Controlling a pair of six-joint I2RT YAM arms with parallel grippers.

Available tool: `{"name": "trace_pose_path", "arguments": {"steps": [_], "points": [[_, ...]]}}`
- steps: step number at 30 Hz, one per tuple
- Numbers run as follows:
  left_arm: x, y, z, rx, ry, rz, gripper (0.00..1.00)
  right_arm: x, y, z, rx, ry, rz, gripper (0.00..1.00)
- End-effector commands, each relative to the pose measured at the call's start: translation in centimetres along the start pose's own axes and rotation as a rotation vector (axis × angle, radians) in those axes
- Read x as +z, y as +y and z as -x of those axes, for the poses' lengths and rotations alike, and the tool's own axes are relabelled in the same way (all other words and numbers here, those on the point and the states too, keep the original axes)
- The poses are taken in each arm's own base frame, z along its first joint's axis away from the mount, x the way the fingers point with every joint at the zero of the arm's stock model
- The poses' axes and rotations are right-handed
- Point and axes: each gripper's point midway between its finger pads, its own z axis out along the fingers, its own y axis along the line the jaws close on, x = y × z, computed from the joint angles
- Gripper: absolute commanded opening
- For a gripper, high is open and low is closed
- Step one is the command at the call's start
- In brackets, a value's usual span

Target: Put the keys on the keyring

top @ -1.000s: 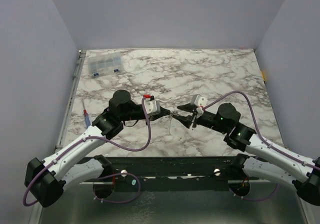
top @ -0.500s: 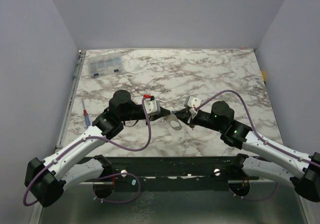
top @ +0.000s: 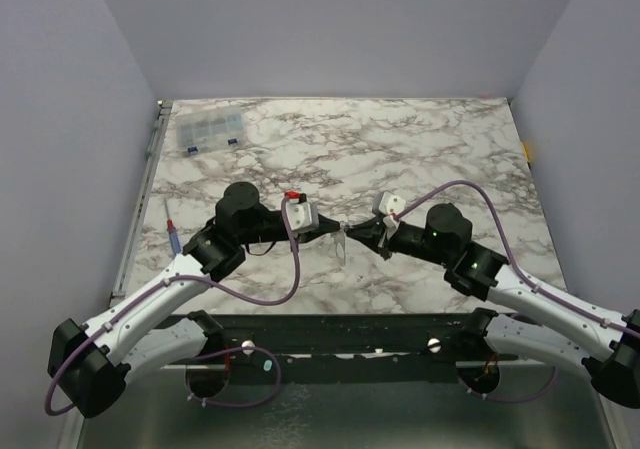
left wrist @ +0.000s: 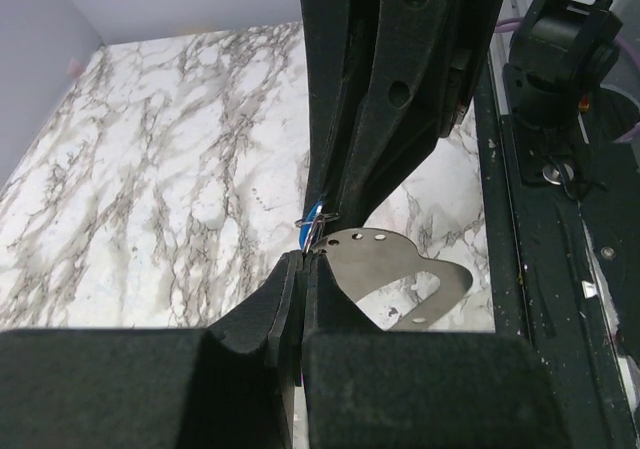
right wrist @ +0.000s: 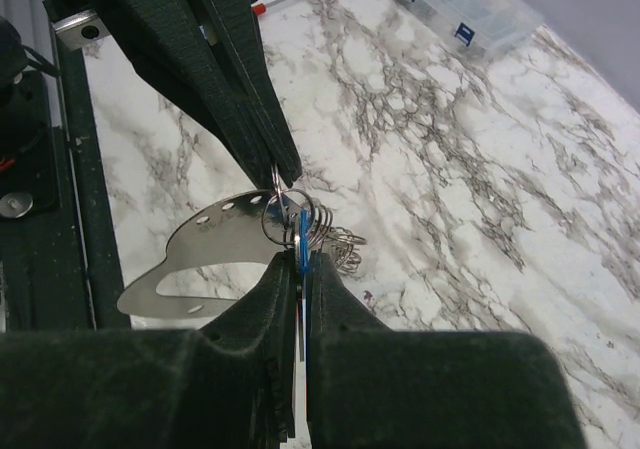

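Observation:
The keyring (right wrist: 284,215), thin silvery loops with a blue tag (right wrist: 303,237), hangs above the marble between my two grippers. My left gripper (top: 333,230) is shut on the wire loop at its very tip (left wrist: 304,259). My right gripper (top: 354,231) faces it tip to tip and is shut on the blue tag (right wrist: 302,257). One key (right wrist: 215,244), a flat pale silver piece with small holes and a cut-out, dangles from the ring (left wrist: 312,231). It appears beside my left fingers (left wrist: 395,269) and edge-on from above (top: 340,249). A few small extra rings (right wrist: 345,241) cluster beside the tag.
A clear compartment box (top: 208,129) stands at the table's far left corner. A blue-handled, red-tipped screwdriver (top: 173,231) lies by the left edge. The black base rail (top: 340,334) runs along the near edge, close under both arms.
My right gripper moved left from a gap away, met the left gripper's tip and shut on the blue tag. The hanging key swung and now shows edge-on from above. The left arm stayed put.

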Motion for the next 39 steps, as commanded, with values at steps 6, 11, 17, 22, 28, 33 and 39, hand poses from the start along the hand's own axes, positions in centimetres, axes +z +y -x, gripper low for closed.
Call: {"name": "trace_pose_path", "arguments": {"steps": [6,11,17,22,28,33,39], "points": [[-0.4,0.0,2.3,0.057,-0.095,0.018,0.0,-0.3,1.3,-0.4,0.06,0.016,0.055,0.01],[-0.6,0.0,2.9,0.066,-0.118,0.024,0.0,-0.5,1.4,-1.0,0.071,0.03,0.051,0.01],[-0.9,0.2,3.3,0.074,-0.136,0.028,0.0,-0.6,1.6,-1.3,0.08,0.038,0.056,0.01],[-1.0,0.1,3.4,0.075,-0.145,0.021,0.0,-0.6,1.7,-1.6,0.087,0.047,0.06,0.01],[-1.2,0.0,3.9,0.078,-0.167,0.023,0.0,-0.4,2.4,-2.5,0.108,0.08,0.093,0.01],[-1.4,0.1,4.1,0.079,-0.176,0.028,0.0,-0.3,2.7,-3.0,0.124,0.099,0.109,0.01],[-1.4,0.1,4.2,0.073,-0.184,0.023,0.0,-0.3,2.6,-2.3,0.134,0.084,0.103,0.23]]}}
